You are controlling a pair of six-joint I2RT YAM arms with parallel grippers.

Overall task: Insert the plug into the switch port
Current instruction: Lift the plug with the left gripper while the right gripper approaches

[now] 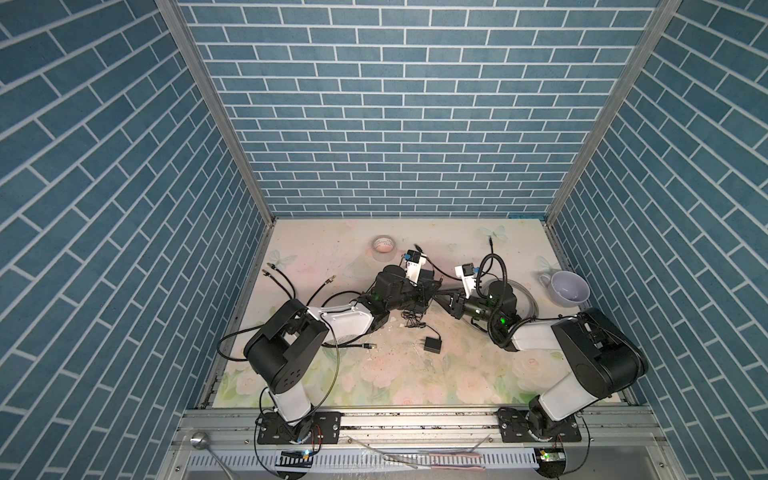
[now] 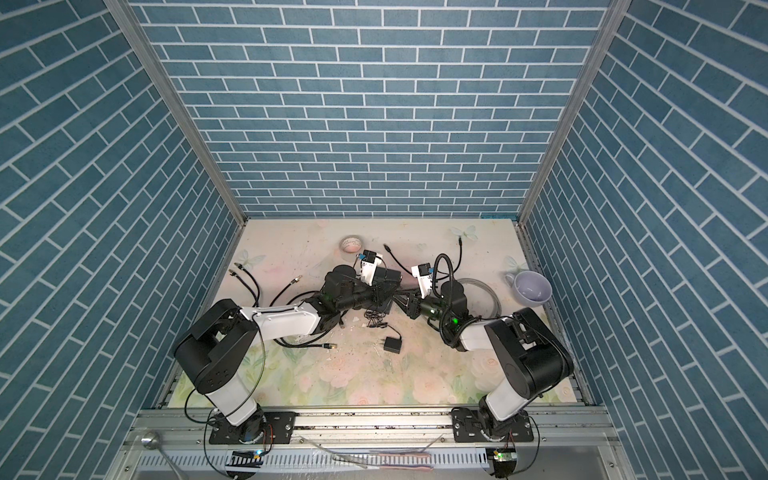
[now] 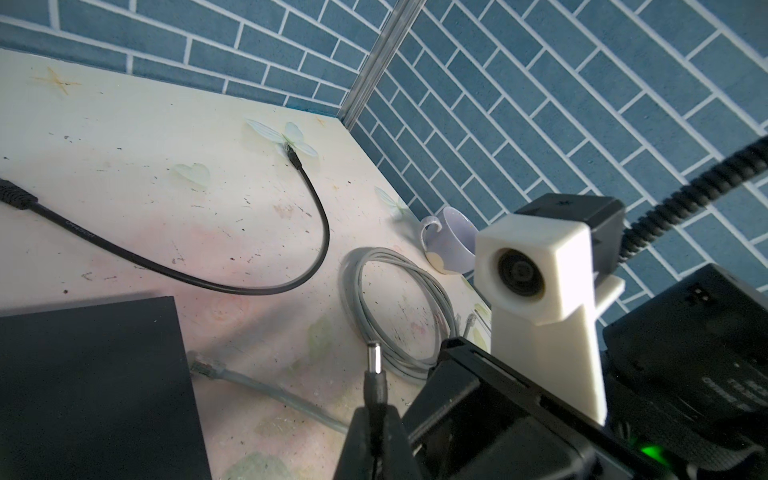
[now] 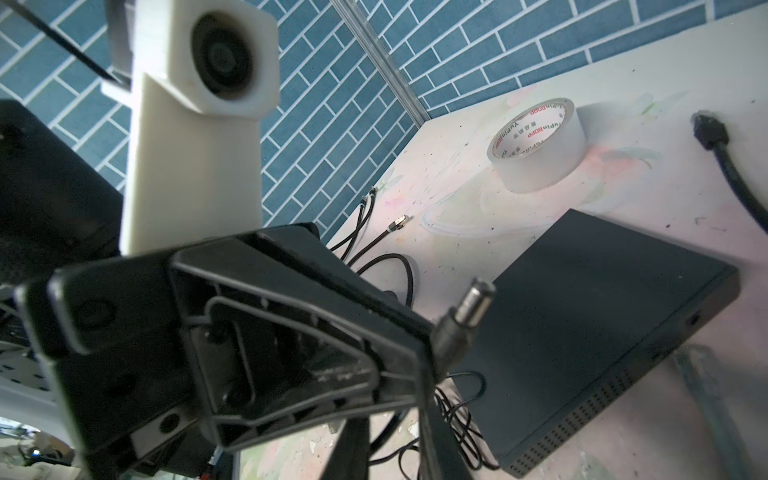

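Pinching the plug (image 3: 374,368), left gripper (image 3: 376,419) hovers by switch (image 4: 602,299); right gripper's (image 1: 448,302) state unclear; tape (image 4: 536,145) reads YuPinBOPP.

Blue brick-pattern walls (image 1: 399,124) closed cell on three sides, white mortar lines. Bare aluminium corner posts (image 1: 216,112) ran up at both rear corners. Tabletop (image 1: 415,374) pale, printed with roses and butterflies, scuffed and speckled with dark marks. Aluminium rail (image 1: 415,419) crossed front edge; slotted white cable duct (image 1: 232,459) just before it. Light even, shadows soft.
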